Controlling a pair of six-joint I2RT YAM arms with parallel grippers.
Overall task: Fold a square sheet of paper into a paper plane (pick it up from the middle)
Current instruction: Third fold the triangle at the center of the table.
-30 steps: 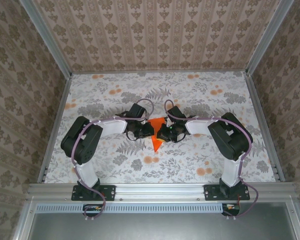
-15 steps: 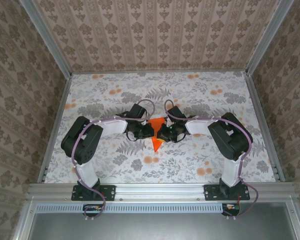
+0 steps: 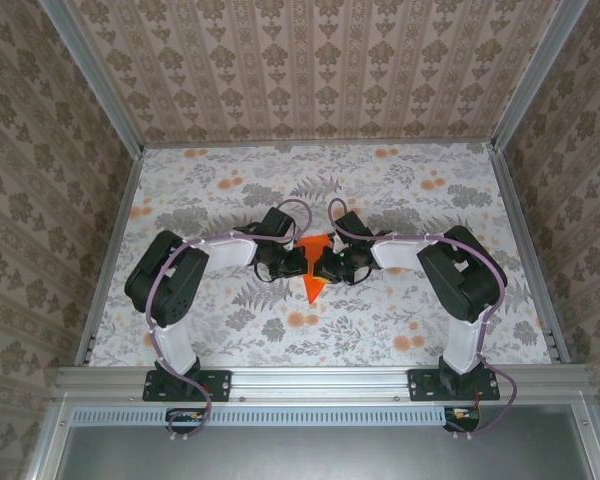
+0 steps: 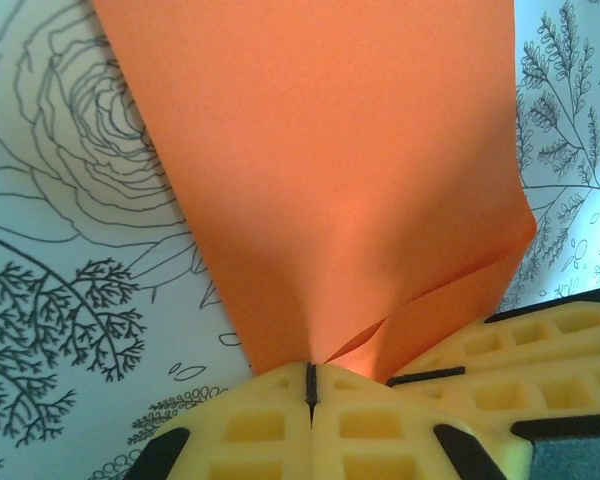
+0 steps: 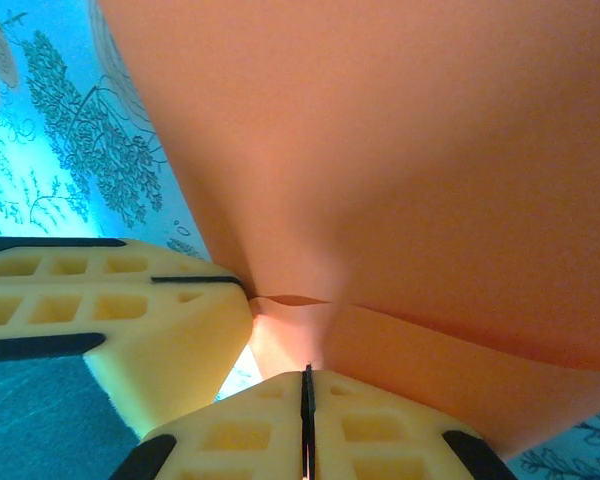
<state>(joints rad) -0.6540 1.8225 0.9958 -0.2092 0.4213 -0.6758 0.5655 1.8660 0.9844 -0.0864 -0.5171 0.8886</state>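
One tight pinch holds the folded orange paper (image 3: 314, 288) at the tabletop (image 3: 420, 200) middle: left gripper (image 4: 311, 368) closed on one side, right gripper (image 5: 306, 370) slightly open opposite.

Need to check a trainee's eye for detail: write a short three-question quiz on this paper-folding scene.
1. True or false: the left gripper is shut on the orange paper.
2. In the top view, the paper's pointed tip faces: A the back wall, B the arm bases, C the left side wall.
3. How many grippers pinch the paper?
Key: 1 true. 2 B. 3 one: the right gripper is slightly open.
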